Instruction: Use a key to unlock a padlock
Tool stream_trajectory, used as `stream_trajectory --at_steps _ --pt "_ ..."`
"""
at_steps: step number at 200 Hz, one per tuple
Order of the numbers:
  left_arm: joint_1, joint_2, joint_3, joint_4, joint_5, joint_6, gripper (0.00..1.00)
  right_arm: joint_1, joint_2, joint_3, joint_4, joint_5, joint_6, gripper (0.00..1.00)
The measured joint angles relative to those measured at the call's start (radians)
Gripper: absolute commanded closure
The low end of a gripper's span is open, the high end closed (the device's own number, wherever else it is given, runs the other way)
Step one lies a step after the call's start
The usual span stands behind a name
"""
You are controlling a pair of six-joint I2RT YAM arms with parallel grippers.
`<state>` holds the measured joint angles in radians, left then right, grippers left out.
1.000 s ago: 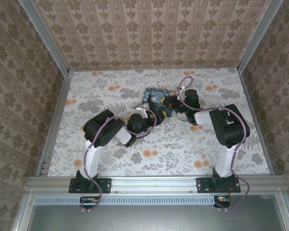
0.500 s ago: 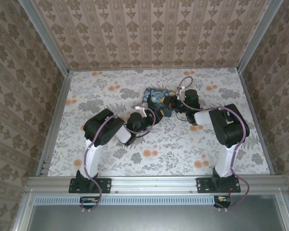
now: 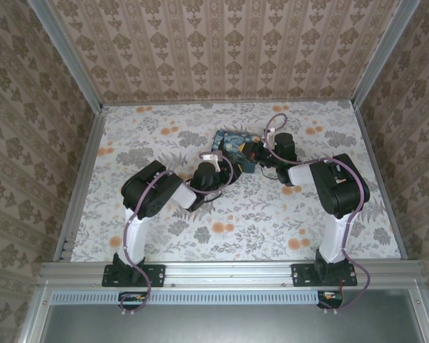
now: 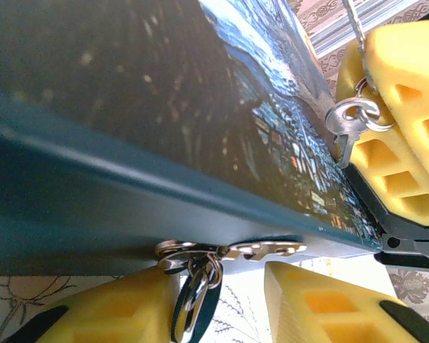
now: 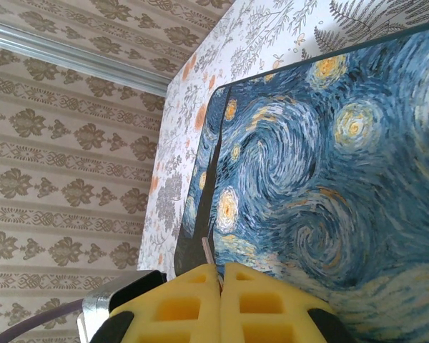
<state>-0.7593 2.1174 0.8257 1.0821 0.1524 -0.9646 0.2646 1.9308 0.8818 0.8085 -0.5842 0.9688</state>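
1. Two arms meet at a box [image 3: 232, 143] printed with a swirling blue night sky. It lies on the floral surface [image 3: 143, 143], a little right of centre and toward the far wall.
2. My left gripper [image 4: 225, 289] comes at the box's near edge from the left. Its yellow fingers stand apart with a clear gap between them.
3. From the left wrist camera I see a small padlock [image 4: 193, 286] hanging down in that gap, just beside the left-hand finger. A metal latch is fixed along the box's dark blue edge above it — the fingers are not closed on either.
4. My right gripper [image 5: 220, 268] sits over the box's right side with its fingers pressed together. A thin pale sliver [image 5: 207, 250] pokes out at the seam, and I cannot tell what it is.
5. The left wrist camera also shows a silver key [image 4: 347, 125] with a small ring. It hangs right against the right gripper's yellow fingers, beside the printed face of the box — whether it is gripped or only touching I cannot tell.
6. From above, both grippers are close together, facing one another across the box's near corner.
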Motion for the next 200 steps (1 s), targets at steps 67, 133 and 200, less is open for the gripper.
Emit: stream_trajectory --at_steps 67,133,200 --pt "0.010 0.000 0.010 -0.043 0.003 0.001 0.83 0.000 0.000 0.000 0.003 0.000 0.001 1.00" --pt "0.031 -0.002 0.014 -0.050 0.062 -0.012 1.00 -0.002 -0.013 -0.002 -0.011 -0.008 0.007 1.00" --pt "0.074 -0.046 0.014 -0.142 0.167 -0.038 1.00 -0.002 -0.197 -0.159 0.015 -0.061 0.007 1.00"
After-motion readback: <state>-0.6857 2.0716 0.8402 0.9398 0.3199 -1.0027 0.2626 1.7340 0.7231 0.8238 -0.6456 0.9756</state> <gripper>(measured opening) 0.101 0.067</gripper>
